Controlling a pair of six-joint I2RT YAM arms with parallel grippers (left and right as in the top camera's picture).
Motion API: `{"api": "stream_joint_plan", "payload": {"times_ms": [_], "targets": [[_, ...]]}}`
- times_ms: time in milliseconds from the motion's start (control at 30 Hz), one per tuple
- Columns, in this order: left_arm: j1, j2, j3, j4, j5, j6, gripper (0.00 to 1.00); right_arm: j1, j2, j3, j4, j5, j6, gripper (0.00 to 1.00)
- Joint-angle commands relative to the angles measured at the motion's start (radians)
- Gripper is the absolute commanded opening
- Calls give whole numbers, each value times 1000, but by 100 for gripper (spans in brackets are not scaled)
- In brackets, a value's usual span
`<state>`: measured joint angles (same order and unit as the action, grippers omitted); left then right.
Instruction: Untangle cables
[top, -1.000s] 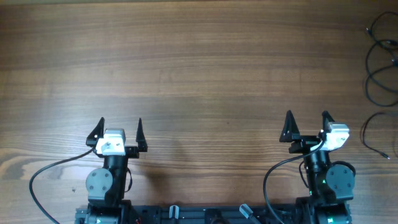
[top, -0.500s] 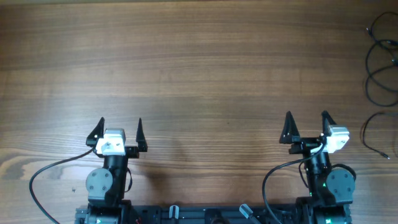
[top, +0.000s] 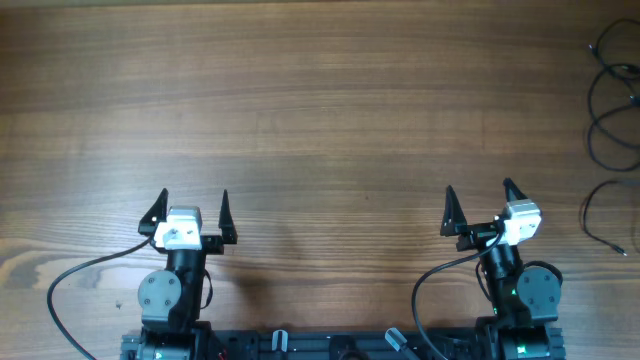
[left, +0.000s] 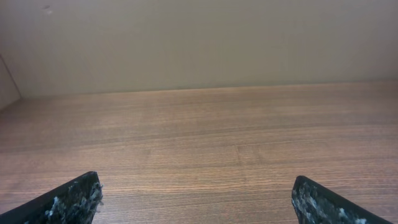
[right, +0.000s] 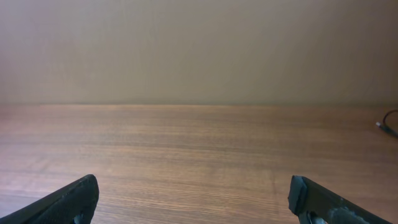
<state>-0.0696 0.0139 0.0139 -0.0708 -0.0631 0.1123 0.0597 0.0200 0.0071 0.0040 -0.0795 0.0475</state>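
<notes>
The cables (top: 610, 120) lie as thin black loose loops on the wooden table at the far right edge of the overhead view, partly cut off by the frame. A small bit of cable with a plug end (right: 388, 124) shows at the right edge of the right wrist view. My left gripper (top: 190, 205) is open and empty near the front left; it also shows in the left wrist view (left: 196, 196). My right gripper (top: 478, 200) is open and empty at the front right, well left of the cables; it also shows in the right wrist view (right: 193, 196).
The wooden table (top: 320, 110) spreads across the view. A plain beige wall (left: 199, 43) stands behind its far edge. The arm bases and their thicker black wires (top: 70, 275) sit along the front edge.
My right gripper has shifted a little to the left and turned slightly. The left arm and the cables have not moved.
</notes>
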Motion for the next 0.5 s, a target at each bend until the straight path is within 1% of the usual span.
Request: {"api": "stream_joint_plan", "payload": {"times_ms": [0,300,467], "targets": [[7,-8,-8,3,-9,11,100,-7,-16,-2,3,-19,-63,100],[7,-8,-8,4,-9,11,100,-12,-16,-2,1,-10,-48,100],[7,-8,-8,3,-9,11,100,-60,-16,-2,-1,-8,-45,100]]}}
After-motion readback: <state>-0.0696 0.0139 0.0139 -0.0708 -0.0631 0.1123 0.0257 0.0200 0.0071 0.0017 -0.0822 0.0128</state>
